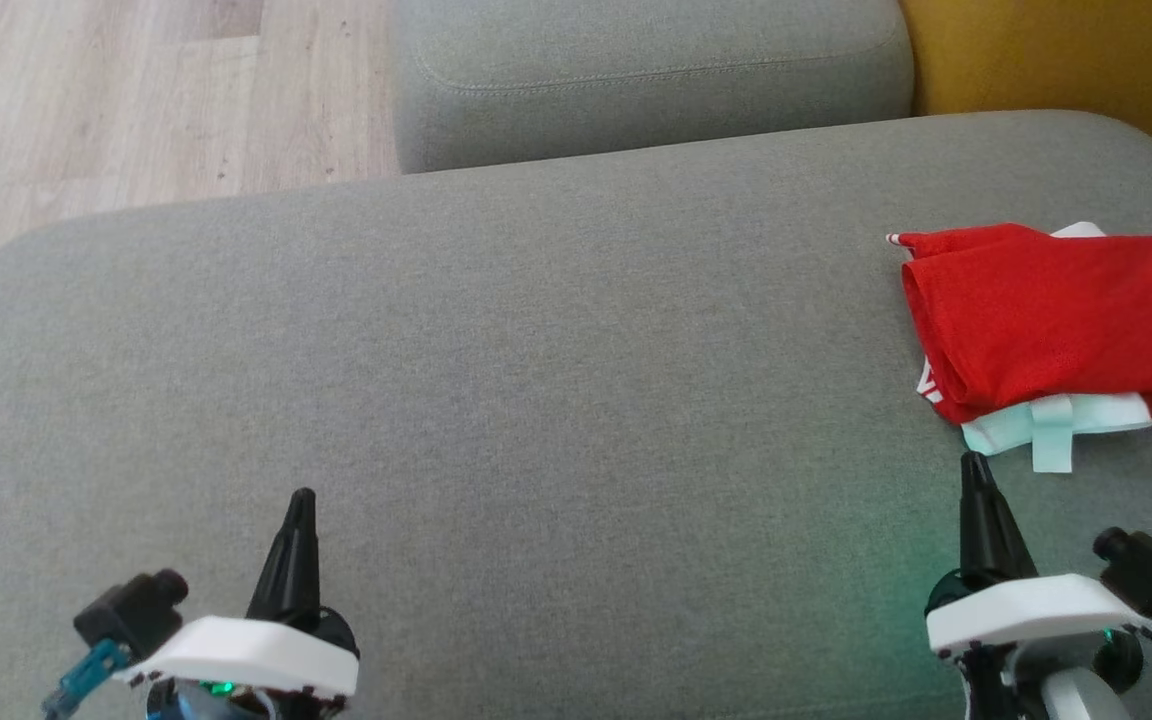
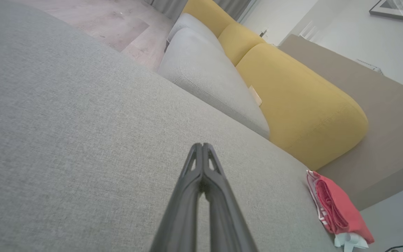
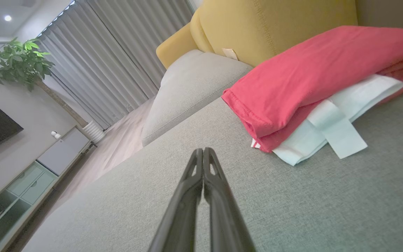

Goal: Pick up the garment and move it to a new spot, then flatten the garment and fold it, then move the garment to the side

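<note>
Head view, garment (image 1: 1046, 310) just beyond right tool (image 1: 975, 462)

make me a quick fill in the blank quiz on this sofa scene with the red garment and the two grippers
1. The folded red garment lies on the grey sofa seat, toward the robot's ____ side.
2. The left gripper and the right gripper hold nothing, and both are ____.
3. Pale fabric peeks out from ____ the red layer.
4. The backrest cushion beyond the garment is ____ in colour.

Missing words: right; shut; under; yellow
</note>
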### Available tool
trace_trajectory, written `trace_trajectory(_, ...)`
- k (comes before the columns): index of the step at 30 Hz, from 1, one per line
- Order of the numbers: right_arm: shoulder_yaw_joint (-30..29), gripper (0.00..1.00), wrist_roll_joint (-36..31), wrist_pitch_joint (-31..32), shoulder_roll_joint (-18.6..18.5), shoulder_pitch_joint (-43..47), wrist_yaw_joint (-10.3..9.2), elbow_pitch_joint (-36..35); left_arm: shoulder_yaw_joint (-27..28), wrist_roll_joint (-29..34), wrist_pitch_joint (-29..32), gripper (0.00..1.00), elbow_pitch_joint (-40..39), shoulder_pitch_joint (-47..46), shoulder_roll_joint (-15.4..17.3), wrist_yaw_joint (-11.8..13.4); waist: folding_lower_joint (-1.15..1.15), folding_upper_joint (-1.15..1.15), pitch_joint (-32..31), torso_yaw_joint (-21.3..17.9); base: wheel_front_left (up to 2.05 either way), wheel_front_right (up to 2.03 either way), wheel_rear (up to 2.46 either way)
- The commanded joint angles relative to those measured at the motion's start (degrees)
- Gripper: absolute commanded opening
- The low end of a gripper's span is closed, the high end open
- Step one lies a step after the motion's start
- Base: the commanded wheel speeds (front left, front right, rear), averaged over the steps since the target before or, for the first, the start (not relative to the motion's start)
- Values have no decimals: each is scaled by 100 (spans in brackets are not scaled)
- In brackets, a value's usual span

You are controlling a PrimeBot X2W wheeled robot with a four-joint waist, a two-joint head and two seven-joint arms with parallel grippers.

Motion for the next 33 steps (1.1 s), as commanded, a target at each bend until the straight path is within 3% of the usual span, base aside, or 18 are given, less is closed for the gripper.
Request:
trace_trajectory(1,-3,0,136,32,-45,-318,-1,-221,125,-119,15,0,-165,-357,63,-44,0,0,1,2,0,0,0)
trace_trajectory(33,-241,0,2136,548,-63,-385,-3,-367,523,-1944,523,0,-25,-581,97,-171,0,0,38,84,0,0,0)
